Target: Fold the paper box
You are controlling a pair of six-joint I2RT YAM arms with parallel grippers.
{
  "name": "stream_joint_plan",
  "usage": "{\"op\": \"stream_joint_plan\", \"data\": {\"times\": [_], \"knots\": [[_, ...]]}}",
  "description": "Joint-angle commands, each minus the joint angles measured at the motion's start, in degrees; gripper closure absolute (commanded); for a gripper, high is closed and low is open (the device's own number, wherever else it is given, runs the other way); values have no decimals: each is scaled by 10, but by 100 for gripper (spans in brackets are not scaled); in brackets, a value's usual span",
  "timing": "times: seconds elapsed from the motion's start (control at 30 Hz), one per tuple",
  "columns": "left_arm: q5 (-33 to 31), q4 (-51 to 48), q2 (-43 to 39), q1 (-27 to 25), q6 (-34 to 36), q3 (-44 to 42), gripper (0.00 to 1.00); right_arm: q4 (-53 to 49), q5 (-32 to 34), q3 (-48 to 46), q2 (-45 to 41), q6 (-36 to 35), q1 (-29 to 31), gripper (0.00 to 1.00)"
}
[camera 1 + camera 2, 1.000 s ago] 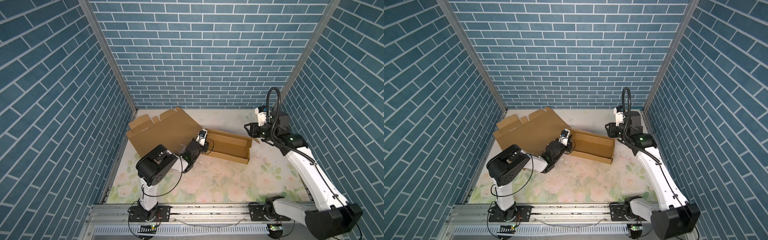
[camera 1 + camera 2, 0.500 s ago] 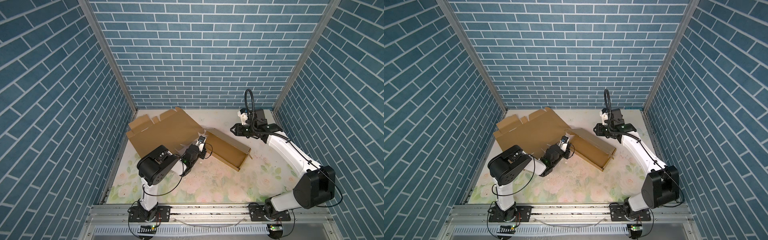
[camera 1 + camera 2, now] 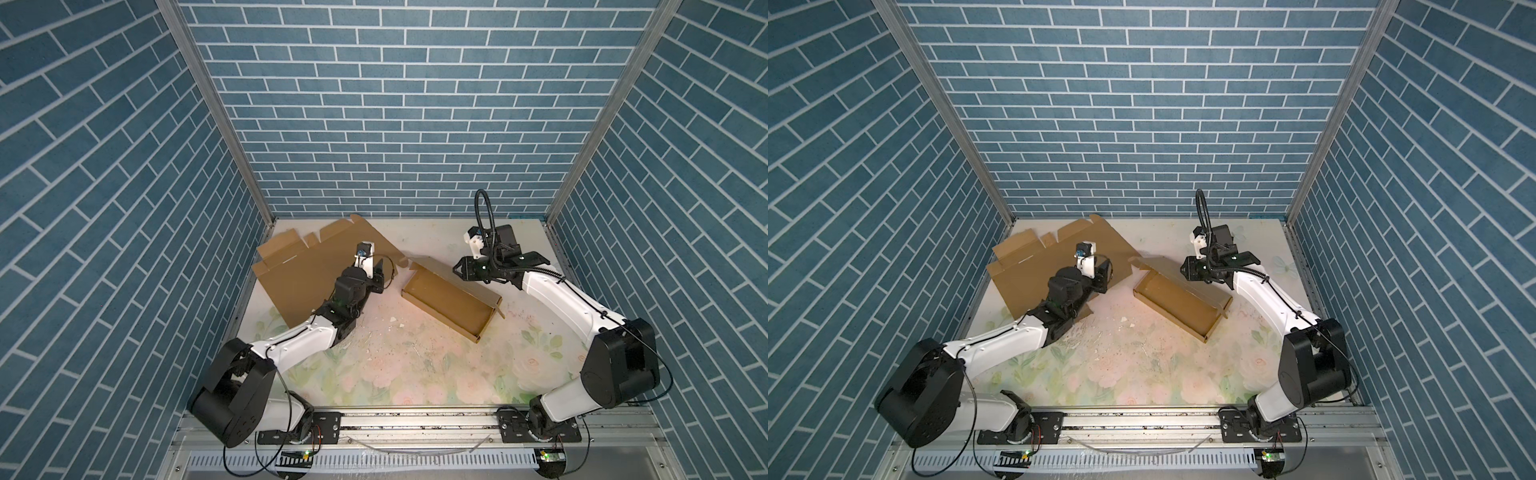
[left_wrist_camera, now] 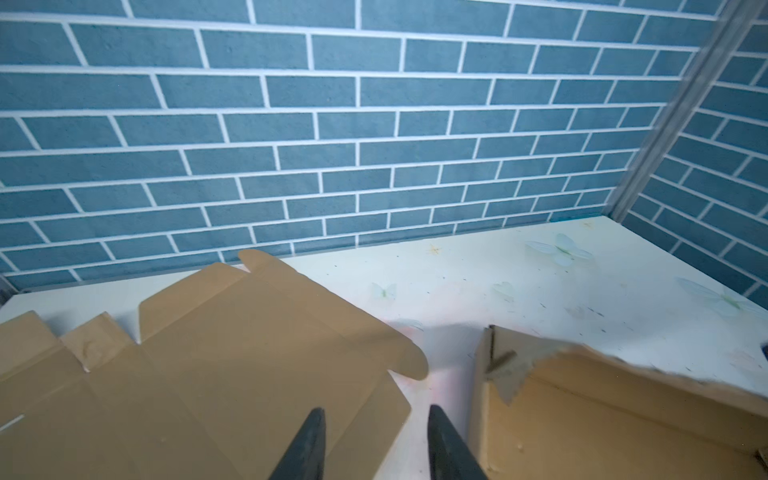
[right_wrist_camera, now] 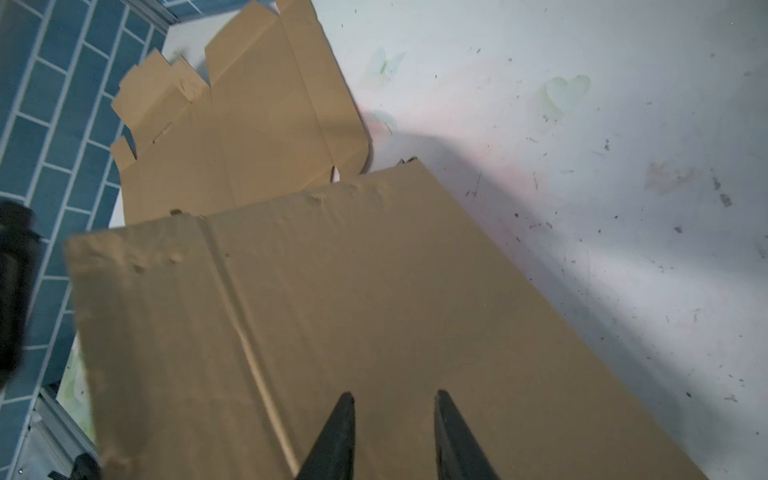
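Your right gripper (image 3: pixel 457 268) hangs at the rear long wall of the half-folded cardboard box (image 3: pixel 449 299), jaws parted. In its wrist view nothing is pinched between the fingertips (image 5: pixel 341 424), and the wall's brown panel spreads directly beneath and ahead of them. The box lies on the floral table (image 3: pixel 415 365) with its long axis on a diagonal. One short end points toward your left gripper (image 3: pixel 379 272); the other runs back past the right gripper's wrist toward that arm's base. That makes the right gripper the nearer one. It looks to be touching or just off the wall's top edge, though contact cannot be confirmed, while the left gripper sits apart from the box across a strip of bare table. The left gripper's jaws are likewise spread and empty, one fingertip (image 4: pixel 311 432) over the corner of the flat cardboard blank (image 3: pixel 307 270) and the box's ragged corner just off to the other fingertip's side. By this reading, the coming fold turns on that rear wall: work it across the box's short width, square to the long axis.
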Motion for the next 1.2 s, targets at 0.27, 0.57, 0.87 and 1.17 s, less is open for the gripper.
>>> {"op": "stream_joint_plan", "data": {"times": [0.27,0.57,0.87,1.17], "knots": [[306,-380,197,64,-28,363,49,-20,-13,-26,32,-83,16,67],[359,-561,351,16,35,522,33,-20,41,-33,58,-89,39,67],[294,-582,389,2,66,495,29,17,58,-57,79,-63,55,67],[294,-502,370,-6,10,377,32,30,59,-82,29,-14,47,59]]}}
